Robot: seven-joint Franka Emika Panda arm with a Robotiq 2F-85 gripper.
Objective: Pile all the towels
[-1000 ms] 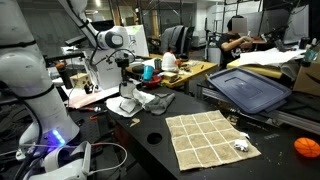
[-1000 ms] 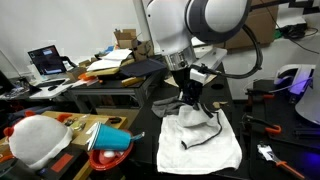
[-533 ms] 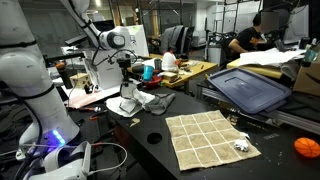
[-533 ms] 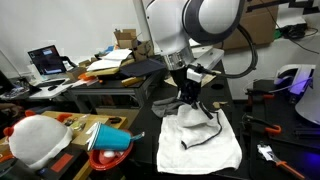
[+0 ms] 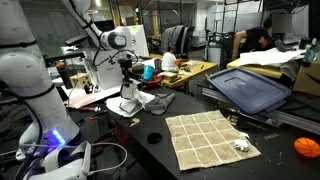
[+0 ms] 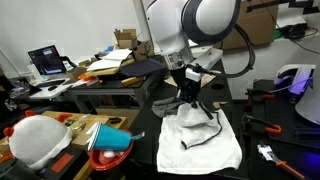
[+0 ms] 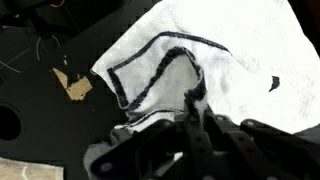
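Claw on 1 of 2 towels

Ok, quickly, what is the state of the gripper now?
The gripper is closed, its fingers pinching a raised fold of the white towel.

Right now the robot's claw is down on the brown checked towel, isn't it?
Not quite. The claw is down on the white towel, as you can see in an exterior view. The brown checked towel lies flat by itself, well away from the claw.
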